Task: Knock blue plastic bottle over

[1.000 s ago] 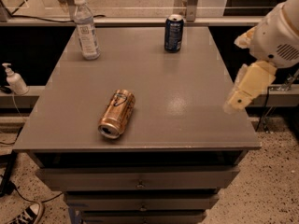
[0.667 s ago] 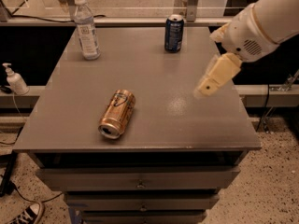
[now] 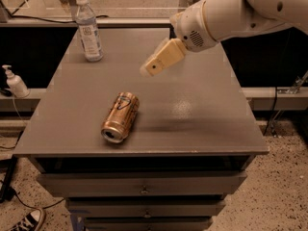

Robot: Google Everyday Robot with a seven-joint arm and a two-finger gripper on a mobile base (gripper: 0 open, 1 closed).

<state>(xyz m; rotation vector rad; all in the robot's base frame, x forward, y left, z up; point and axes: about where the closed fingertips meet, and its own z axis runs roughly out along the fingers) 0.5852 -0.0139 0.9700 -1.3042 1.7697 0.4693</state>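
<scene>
The blue plastic bottle (image 3: 88,29) stands upright at the far left of the grey table (image 3: 202,105). It is clear with a white cap and a white-grey label. My gripper (image 3: 153,67) hangs above the middle of the table, to the right of the bottle and well apart from it, at about the height of its upper half. The white arm reaches in from the upper right and hides the far right part of the table, where the dark blue can stood.
A copper-coloured can (image 3: 120,117) lies on its side at the front left of the table. A small white pump bottle (image 3: 15,82) stands on a ledge left of the table. Drawers (image 3: 144,189) sit below the table's front edge.
The arm has swung left from the table's right edge to above its middle, closer to the bottle. It now covers the dark blue can. The bottle and the copper can have not moved.
</scene>
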